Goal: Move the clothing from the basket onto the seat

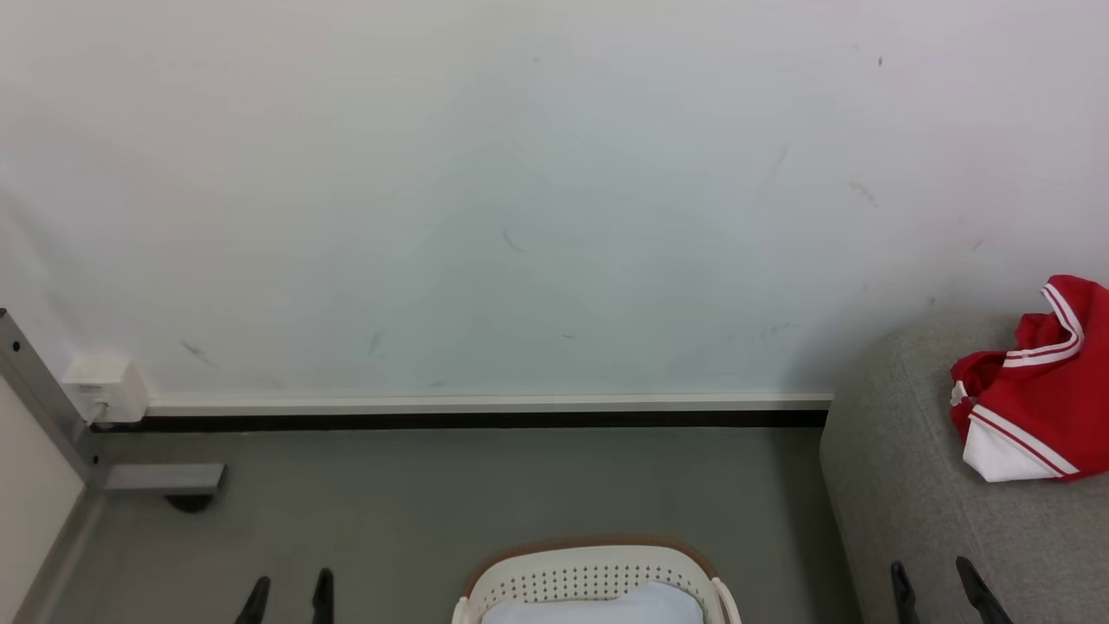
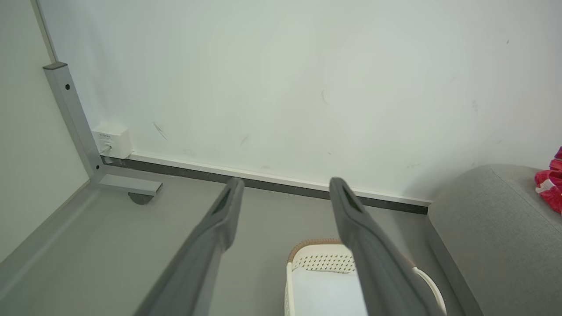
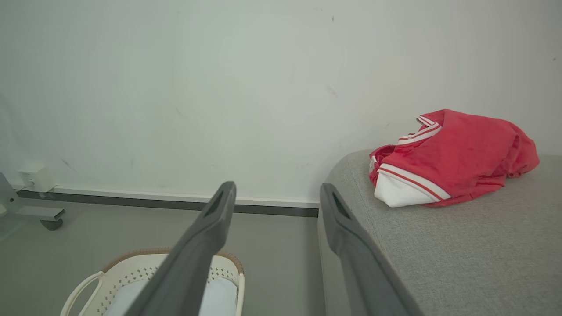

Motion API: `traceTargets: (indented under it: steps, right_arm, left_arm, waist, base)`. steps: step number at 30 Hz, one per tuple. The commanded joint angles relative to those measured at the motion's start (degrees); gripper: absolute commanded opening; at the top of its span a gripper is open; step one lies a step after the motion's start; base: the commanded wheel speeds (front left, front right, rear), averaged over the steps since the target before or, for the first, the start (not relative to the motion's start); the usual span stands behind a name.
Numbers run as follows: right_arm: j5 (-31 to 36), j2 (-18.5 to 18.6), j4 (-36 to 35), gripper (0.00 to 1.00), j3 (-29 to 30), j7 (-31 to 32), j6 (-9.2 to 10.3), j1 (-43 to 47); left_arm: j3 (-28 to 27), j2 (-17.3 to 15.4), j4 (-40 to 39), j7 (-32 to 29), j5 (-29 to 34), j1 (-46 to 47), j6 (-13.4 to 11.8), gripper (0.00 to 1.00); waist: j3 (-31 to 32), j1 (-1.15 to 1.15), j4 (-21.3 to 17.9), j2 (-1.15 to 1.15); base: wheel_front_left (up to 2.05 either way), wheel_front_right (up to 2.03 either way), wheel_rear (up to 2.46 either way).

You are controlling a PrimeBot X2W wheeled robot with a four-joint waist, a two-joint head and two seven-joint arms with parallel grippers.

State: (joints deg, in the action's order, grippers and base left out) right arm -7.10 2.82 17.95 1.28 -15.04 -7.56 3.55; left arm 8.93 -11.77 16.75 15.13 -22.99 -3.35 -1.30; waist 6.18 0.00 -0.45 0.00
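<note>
Desk: Where does the red clothing (image 1: 1035,381) lie?

Field: Bunched on the seat (image 1: 901,485), toward its wall-side edge, ahead and to the right of the right gripper (image 1: 931,568) (the nearer arm by far).

Desk: And the grippers?

Field: The left gripper (image 1: 290,585) and the right are both spread wide, holding nothing. The basket (image 1: 589,582) stands on the floor between them, a pale pad (image 1: 598,607) visible inside.

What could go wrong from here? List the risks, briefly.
1. The clothing lies bunched near the seat's rounded end; a nudge might slide it off.
2. The basket shows a pale pad; the open left gripper could grab it by mistake.
3. Much of the basket is out of frame, so leftover garments could go unseen.
</note>
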Motion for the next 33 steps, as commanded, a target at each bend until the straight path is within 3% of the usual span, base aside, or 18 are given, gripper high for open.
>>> traceTargets:
  steps: [1, 4, 5, 8, 33]
  right_arm:
    - [-0.6, 0.1, -0.1, 1.0, -0.1, -0.2, 0.15, -0.5]
    - [-0.8, 0.1, -0.1, 1.0, -0.3, -0.2, 0.15, -0.3]
    - [-0.2, 0.0, 0.0, 0.0, -0.4, 0.0, 0.0, 0.0]
    - [-0.6, -0.2, 1.4, 0.0, -0.3, 0.6, -0.01, 0.2]
    - [-26.3, -0.1, -0.4, 0.0, 1.4, 6.9, 0.02, -3.0]
  left_arm:
    - [-0.6, 0.1, 0.3, 0.0, 0.6, 0.0, 0.4, 1.0]
    - [-1.2, 0.7, 0.6, 0.0, 1.6, 0.0, 1.3, 1.0]
    - [-1.2, 0.6, 0.5, 0.0, 1.1, 0.0, 1.3, 0.0]
    - [-1.1, 1.3, 1.8, -0.3, 0.5, -0.3, 1.4, 0.0]
    - [-5.5, 3.5, 0.4, -6.7, -20.7, 2.9, 3.6, 0.0]
  waist:
    - [-0.1, 0.0, 0.1, 0.0]
    - [-0.1, 0.0, 0.2, 0.0]
    - [-0.1, 0.0, 0.2, 0.0]
    - [-0.1, 0.0, 0.2, 0.0]
    - [-1.3, 0.0, 0.3, 0.0]
  base:
    - [0.0, 0.0, 0.0]
    - [0.0, 0.0, 0.0]
    - [0.0, 0.0, 0.0]
    - [0.0, 0.0, 0.0]
    - [0.0, 0.0, 0.0]
